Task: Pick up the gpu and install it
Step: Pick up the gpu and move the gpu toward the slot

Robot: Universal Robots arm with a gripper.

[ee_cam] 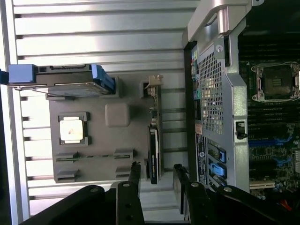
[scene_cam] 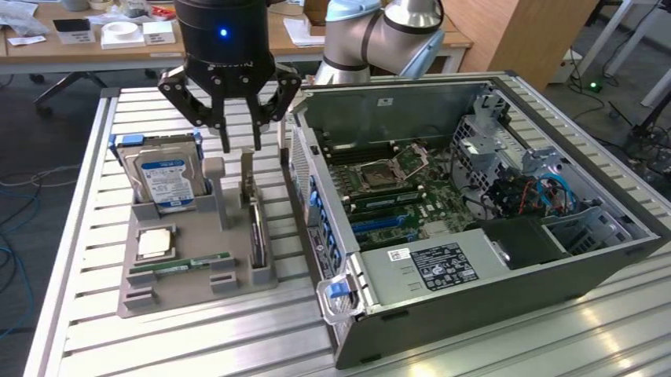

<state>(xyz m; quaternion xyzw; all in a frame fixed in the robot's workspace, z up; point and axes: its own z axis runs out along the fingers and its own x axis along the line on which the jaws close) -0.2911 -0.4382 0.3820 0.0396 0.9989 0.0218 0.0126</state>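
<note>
The gpu [scene_cam: 253,214] stands on edge in a slot of the grey holder tray [scene_cam: 196,292], a thin card with a dark face and a silver bracket at its far end. My gripper [scene_cam: 241,146] hangs a short way above the card's far end, open, with nothing between its fingers. In the wrist view the gpu [ee_cam: 153,136] lies just ahead of the two black fingertips, and the gripper [ee_cam: 156,168] is lined up with the card's length. Towards the exterior view's right, the open computer case [scene_cam: 587,263] lies on its side with its motherboard [scene_cam: 404,192] exposed.
On the tray also sit a hard drive [scene_cam: 163,173] with a blue-white label, a CPU [scene_cam: 155,242] and a RAM stick [scene_cam: 194,263]. The case's perforated rear wall [ee_cam: 212,93] rises close beside the tray. Slatted aluminium table [scene_cam: 210,345] underneath; desks behind.
</note>
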